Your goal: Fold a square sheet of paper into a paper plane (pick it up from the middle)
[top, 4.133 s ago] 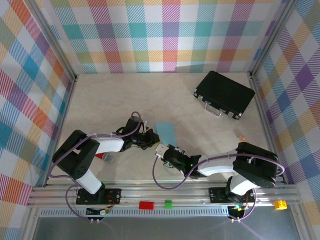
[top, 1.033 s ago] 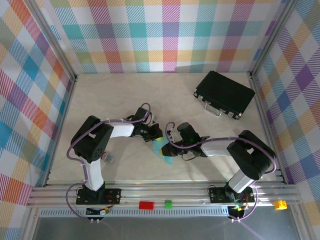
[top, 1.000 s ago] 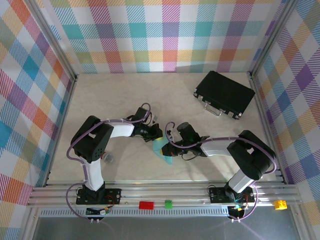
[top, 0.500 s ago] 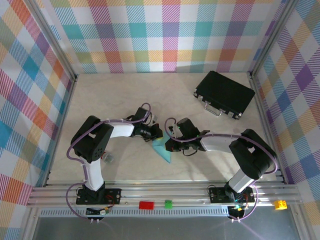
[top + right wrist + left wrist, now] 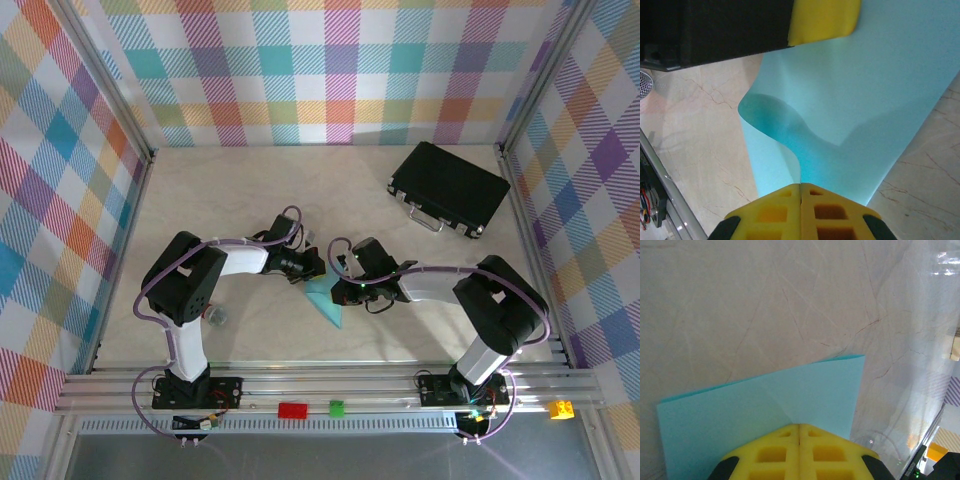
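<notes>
Seen from above, the left jaws and the right jaws are meeting over the sheet of paper (image 5: 327,306), which is lying nearer the desk's (image 5: 220,200) near edge than four seconds ago. The black case (image 5: 449,189) is staying closed by the far right corner. Left wrist: the left jaws are pressing down on the sheet, fully shut. Right wrist: the right jaws are clamping the curling sheet likewise.

No writing, label, brand, number or sign is legible in any view.
</notes>
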`<action>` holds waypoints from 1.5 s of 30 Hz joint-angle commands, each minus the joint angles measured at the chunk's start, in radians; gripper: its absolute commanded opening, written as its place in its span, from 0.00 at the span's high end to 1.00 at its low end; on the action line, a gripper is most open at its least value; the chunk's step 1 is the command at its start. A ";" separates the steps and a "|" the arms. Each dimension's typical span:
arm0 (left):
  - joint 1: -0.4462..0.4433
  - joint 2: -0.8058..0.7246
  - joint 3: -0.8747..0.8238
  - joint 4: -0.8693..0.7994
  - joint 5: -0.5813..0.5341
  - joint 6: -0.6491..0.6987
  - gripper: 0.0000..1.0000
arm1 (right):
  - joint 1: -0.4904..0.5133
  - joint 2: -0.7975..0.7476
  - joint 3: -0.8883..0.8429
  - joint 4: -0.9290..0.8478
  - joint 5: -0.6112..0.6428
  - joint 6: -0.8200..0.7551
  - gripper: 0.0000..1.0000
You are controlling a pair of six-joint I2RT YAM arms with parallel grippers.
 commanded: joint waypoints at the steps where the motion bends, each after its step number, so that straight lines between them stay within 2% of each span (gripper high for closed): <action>1: -0.009 -0.010 -0.031 -0.051 -0.062 -0.001 0.99 | -0.003 0.014 0.006 0.001 0.005 -0.004 1.00; 45: -0.008 -0.018 -0.052 -0.027 -0.072 -0.025 0.99 | 0.004 0.060 -0.017 -0.006 0.021 0.000 1.00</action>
